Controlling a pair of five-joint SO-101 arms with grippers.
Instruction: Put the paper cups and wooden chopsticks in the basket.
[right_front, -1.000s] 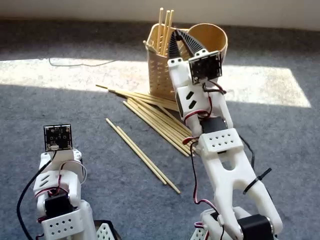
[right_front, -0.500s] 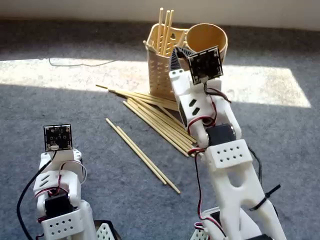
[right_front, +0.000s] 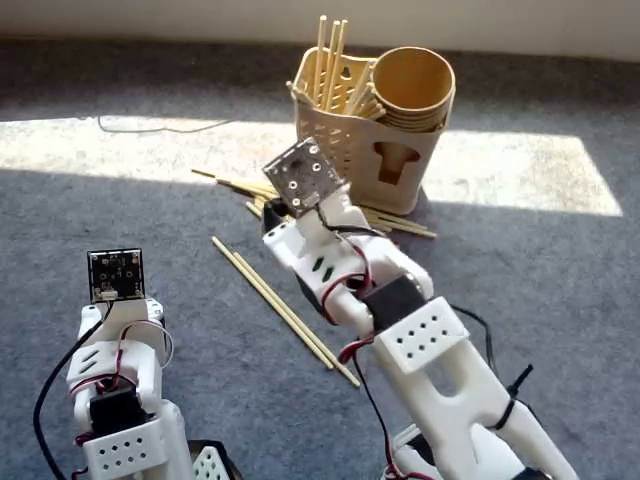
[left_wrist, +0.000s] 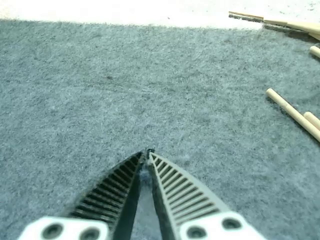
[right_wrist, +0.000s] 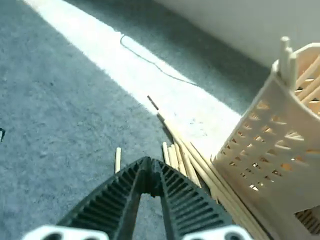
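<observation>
counter (right_front: 560, 300): grey, carpet-like surface; bright sunlit strip across the far part
basket (right_front: 400, 170): pale, lattice-walled, upright at the far middle of the counter, in the sunlit strip
paper cups (right_front: 412, 85): nested stack (number not countable), standing inside the basket at its right end, top rim above the basket wall
upright chopsticks (right_front: 330, 55): several, standing in the left end of the basket, tips well above its rim
chopstick heap (right_wrist: 184, 161): many sticks lying flat on the counter, touching the foot of the basket, fanned out along its front
chopstick pair (right_front: 280, 305): two sticks side by side on the counter, nearer than the heap and apart from it
cable (right_front: 150, 128): thin, lying loose in the sunlit strip, well to the left of the basket
left arm (right_front: 115, 330): folded at the near left corner, well apart from the basket and the heap
left tool (left_wrist: 148, 155): fingers closed tip to tip, nothing held; low over bare counter, chopstick ends off to one side
right arm (right_front: 420, 340): stretched from the near right toward the heap, covering its middle in the high view
right tool (right_wrist: 150, 162): fingers pressed together at the tips, nothing between them; well above the left ends of the chopstick heap, beside the basket
</observation>
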